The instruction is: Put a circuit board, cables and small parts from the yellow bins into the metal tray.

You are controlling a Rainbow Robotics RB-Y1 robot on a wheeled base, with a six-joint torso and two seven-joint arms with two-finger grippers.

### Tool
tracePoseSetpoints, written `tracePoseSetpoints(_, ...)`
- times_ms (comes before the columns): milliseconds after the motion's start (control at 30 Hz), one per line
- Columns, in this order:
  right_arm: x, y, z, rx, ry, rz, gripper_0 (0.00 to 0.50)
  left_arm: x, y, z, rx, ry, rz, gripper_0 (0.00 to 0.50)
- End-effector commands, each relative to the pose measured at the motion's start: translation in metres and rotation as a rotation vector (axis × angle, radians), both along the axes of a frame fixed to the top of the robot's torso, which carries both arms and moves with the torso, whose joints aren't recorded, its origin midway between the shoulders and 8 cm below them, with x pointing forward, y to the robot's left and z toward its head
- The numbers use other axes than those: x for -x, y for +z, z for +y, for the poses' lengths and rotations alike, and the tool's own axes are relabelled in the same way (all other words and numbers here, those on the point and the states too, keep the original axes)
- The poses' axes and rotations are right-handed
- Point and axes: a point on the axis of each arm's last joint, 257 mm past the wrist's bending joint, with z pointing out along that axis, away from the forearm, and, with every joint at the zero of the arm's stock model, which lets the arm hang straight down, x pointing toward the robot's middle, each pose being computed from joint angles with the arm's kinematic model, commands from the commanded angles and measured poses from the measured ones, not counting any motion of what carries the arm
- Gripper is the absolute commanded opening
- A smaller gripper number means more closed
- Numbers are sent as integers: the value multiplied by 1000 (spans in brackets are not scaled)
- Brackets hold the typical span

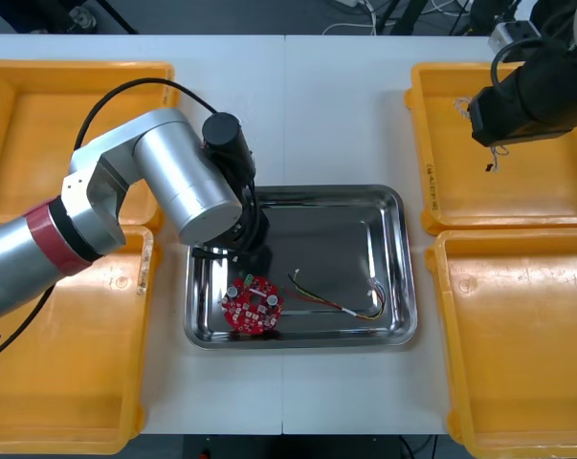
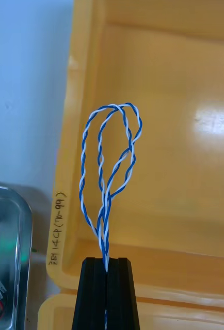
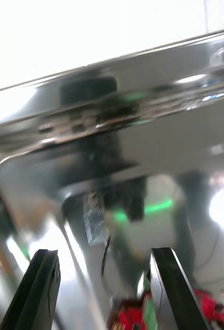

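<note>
Left arm: silver-grey cylindrical links, red band beside black ring, black arm cable looping to black wrist cap. Right arm: black housing. Right gripper: fingers black, grooved lengthwise.

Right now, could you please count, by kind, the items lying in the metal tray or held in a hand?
Round red circuit boards: 1
Red and yellow cables: 1
Twisted blue and white cables, in the right hand: 1
Small clear connectors with a black wire: 1
Total: 4
</note>
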Motion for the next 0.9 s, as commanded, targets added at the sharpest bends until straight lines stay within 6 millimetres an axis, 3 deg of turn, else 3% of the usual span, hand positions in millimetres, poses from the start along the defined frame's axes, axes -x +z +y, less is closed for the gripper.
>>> tracePoseSetpoints(33,10,-6,38,33,120,-8,0,-5,51,-14,58,33,-47,500)
tracePoseSetpoints(300,25,-23,69,92,232,11,0,-14,103,5,91,104,-47,500)
tracePoseSetpoints(467,44,-45,89,130,317,39,0,-23,128,32,95,181,-44,500)
tracePoseSetpoints(767,80,-79,125,162,479,107,0,-44,155,71,143,301,-51,500)
tracePoseSetpoints(900,80,-84,143,177,553,81,0,-54,163,89,166,358,-51,500)
